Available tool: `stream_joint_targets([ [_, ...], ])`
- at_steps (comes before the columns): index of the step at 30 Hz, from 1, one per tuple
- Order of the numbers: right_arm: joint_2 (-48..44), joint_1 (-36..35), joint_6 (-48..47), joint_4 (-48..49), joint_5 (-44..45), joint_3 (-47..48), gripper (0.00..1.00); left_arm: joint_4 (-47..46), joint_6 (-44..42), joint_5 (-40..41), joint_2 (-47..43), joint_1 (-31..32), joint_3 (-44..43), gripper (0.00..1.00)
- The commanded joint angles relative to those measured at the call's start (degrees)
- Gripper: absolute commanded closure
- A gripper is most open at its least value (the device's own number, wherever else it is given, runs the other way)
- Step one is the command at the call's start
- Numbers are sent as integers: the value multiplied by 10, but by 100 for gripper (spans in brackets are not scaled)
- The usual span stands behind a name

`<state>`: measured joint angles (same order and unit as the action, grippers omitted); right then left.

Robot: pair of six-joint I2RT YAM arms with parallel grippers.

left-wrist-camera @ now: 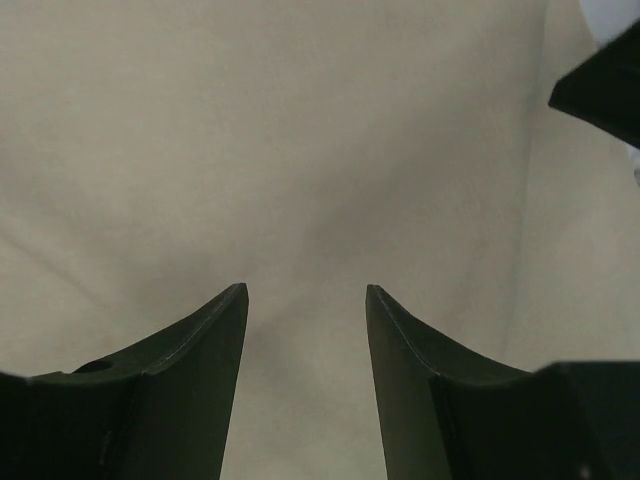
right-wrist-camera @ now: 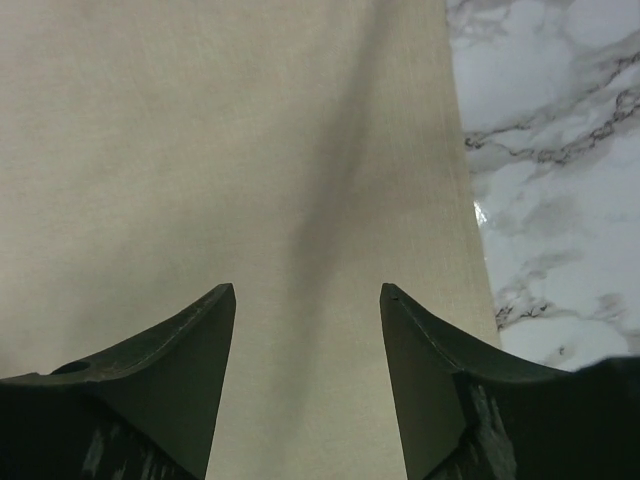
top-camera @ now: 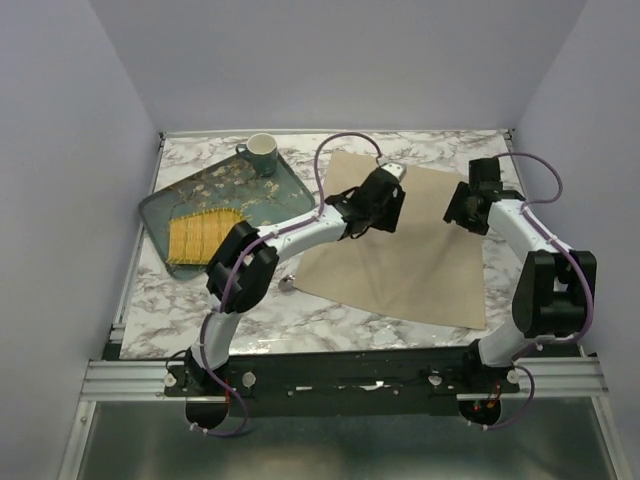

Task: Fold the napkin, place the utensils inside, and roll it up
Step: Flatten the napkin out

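Observation:
The beige napkin (top-camera: 410, 250) lies spread flat on the marble table. It fills the left wrist view (left-wrist-camera: 300, 150) and most of the right wrist view (right-wrist-camera: 250, 150). My left gripper (top-camera: 388, 208) hangs low over the napkin's far middle, open and empty (left-wrist-camera: 305, 290). My right gripper (top-camera: 465, 212) hangs over the napkin's far right part near its right edge, open and empty (right-wrist-camera: 307, 290). A small silvery bit (top-camera: 288, 284) shows by the napkin's left corner under my left arm. I cannot tell if it is the spoon.
A dark teal floral tray (top-camera: 255, 200) sits at the back left with a yellow woven mat (top-camera: 203, 236) on it. A teal cup (top-camera: 261, 153) stands at its far edge. Bare marble (right-wrist-camera: 560, 180) lies right of the napkin. Walls close in on three sides.

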<state>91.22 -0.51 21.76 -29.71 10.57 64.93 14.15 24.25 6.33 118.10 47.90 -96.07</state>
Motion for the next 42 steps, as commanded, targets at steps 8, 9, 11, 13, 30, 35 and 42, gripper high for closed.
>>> stream_joint_targets([
  [8, 12, 79, 86, 84, -89, -107, 58, 37, 76, -7, 115, 25, -86, 45],
  [9, 17, 82, 90, 84, -90, -108, 64, 42, 84, -10, 125, 24, -95, 46],
  [11, 23, 94, 105, 84, -88, -113, 66, 46, 113, -40, 149, 23, -112, 48],
  [13, 30, 107, 122, 88, -99, -124, 71, 37, 126, -56, 164, 23, -119, 48],
  [30, 56, 181, 160, 29, -70, -94, 80, -32, 253, -196, 281, 6, -213, 46],
  [35, 60, 189, 139, 12, -14, -77, 80, -24, 254, -208, 316, 2, -256, 45],
  [42, 54, 194, 111, -15, 70, -57, 78, 1, 208, -181, 293, -1, -260, 43],
])
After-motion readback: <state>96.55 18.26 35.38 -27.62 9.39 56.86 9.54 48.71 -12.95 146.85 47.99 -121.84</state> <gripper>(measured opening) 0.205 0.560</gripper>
